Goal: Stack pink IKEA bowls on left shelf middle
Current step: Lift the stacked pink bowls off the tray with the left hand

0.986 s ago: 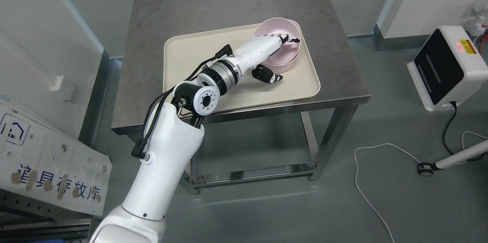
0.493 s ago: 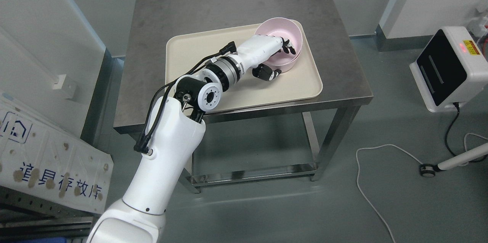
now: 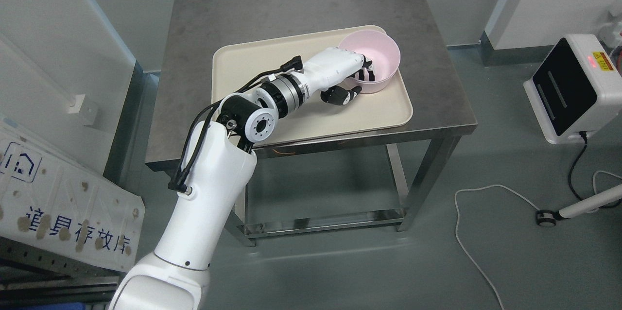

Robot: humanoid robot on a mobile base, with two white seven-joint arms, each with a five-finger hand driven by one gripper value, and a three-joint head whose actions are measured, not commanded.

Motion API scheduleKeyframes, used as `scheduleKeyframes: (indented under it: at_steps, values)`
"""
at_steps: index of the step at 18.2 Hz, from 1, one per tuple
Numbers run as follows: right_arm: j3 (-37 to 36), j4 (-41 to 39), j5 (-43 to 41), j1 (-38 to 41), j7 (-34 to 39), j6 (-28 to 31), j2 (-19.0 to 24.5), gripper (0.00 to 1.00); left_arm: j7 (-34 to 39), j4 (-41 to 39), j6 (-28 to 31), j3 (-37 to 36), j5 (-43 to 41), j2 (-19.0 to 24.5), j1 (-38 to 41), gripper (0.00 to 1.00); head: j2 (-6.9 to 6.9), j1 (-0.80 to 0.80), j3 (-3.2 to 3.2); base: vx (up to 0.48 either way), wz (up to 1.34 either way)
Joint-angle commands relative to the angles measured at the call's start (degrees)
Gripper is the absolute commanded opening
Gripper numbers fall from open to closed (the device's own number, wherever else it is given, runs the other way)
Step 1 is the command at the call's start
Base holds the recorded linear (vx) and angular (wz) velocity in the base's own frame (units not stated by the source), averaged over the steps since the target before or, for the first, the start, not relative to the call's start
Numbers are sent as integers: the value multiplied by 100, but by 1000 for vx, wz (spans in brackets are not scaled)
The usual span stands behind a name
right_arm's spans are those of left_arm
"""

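on the tray (image 3: pixel 272 62), left hand (image 3: pixel 347 77) gripping the pink bowl (image 3: pixel 376 57) (now tipped rightward).

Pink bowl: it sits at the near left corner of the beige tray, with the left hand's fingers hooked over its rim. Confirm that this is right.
Wrong corner. The head view shows the pink bowl at the far right corner of the beige tray, not the near left. The rest holds: the left hand has its fingers hooked over the rim, thumb outside the wall.
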Motion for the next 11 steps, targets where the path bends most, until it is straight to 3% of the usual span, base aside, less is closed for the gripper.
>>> scheduleKeyframes:
  at_steps: [1,5,11]
  values:
    - [-62,0,44,0,-2,3,-100,100,3,36,-395,1130,238,100,-196,0,0,0,0,0,0]
    - [-62,0,44,0,-2,3,-100,100,-76,-553,-440,1668,906,100,-197,0,0,0,0,9,-24]
    - [-62,0,44,0,-2,3,-100,100,-76,-906,-475,1748,986,100,-126,1,0,0,0,21,14]
